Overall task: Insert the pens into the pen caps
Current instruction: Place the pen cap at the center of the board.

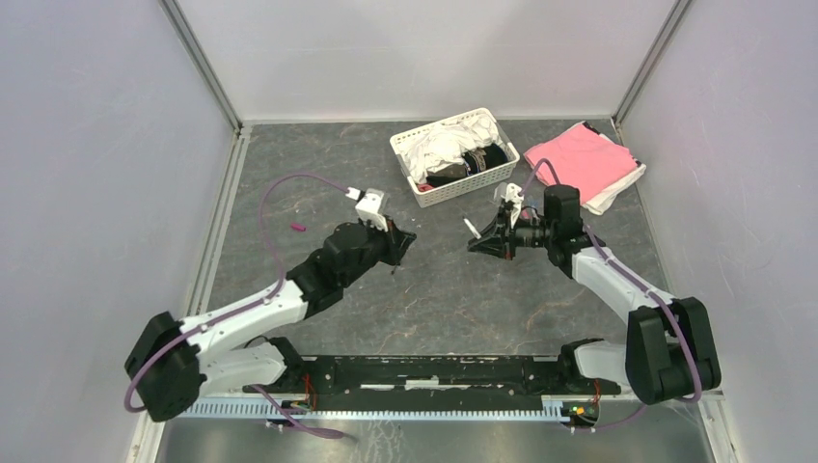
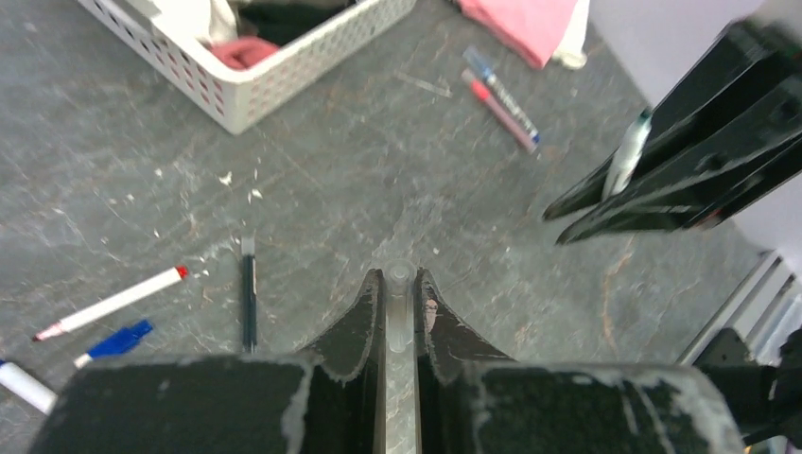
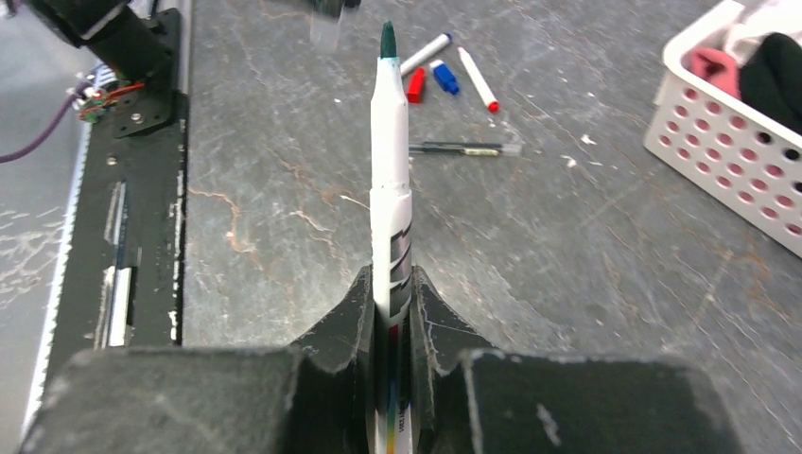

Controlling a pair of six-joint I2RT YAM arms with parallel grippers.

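Observation:
My left gripper (image 2: 400, 275) is shut on a clear, see-through pen cap (image 2: 400, 307) whose round end pokes out past the fingertips. My right gripper (image 3: 390, 284) is shut on a white pen (image 3: 390, 170) with a dark green tip pointing away from it. In the top view the two grippers (image 1: 398, 249) (image 1: 476, 242) face each other a short gap apart above the table's middle. Loose on the table lie a red-tipped pen (image 2: 109, 303), a dark pen (image 2: 248, 298), a blue cap (image 3: 444, 78) and a red cap (image 3: 415, 85). A magenta cap (image 1: 297, 228) lies off to the left.
A white perforated basket (image 1: 434, 188) of clothes stands at the back, with a pink cloth (image 1: 579, 159) to its right. Two more pens (image 2: 501, 95) lie near the cloth. Grey walls close in on three sides; the arms' base rail (image 1: 424, 371) runs along the near edge.

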